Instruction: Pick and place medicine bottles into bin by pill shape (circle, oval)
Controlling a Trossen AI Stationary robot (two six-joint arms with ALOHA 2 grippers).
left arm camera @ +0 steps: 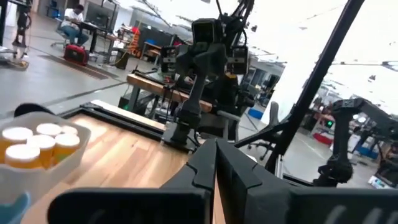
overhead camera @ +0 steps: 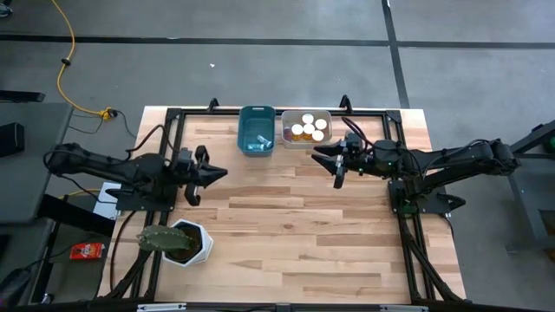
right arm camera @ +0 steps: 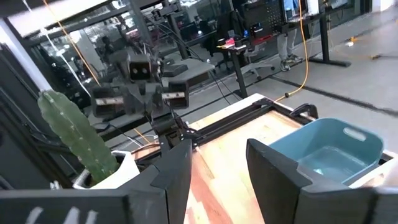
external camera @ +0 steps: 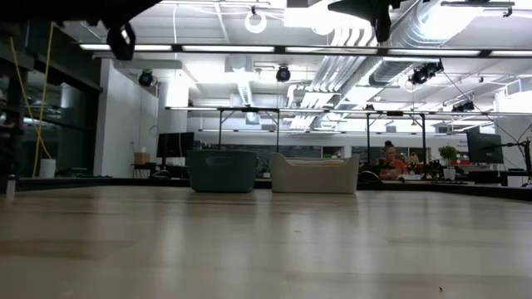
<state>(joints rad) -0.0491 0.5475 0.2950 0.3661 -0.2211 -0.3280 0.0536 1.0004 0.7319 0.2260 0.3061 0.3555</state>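
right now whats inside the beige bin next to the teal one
The beige bin holds several medicine bottles, standing upright and packed together: five white caps show from above, amber below. The caps cover the pills, so their shape cannot be seen.

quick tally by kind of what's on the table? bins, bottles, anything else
Bins: 2, a teal bin and a white bin
Medicine bottles: 5 white caps visible, all in the white bin
Plant pot: 1, white, with a cactus
Total: 8 things. The teal bin holds something pale that I cannot identify, not counted.
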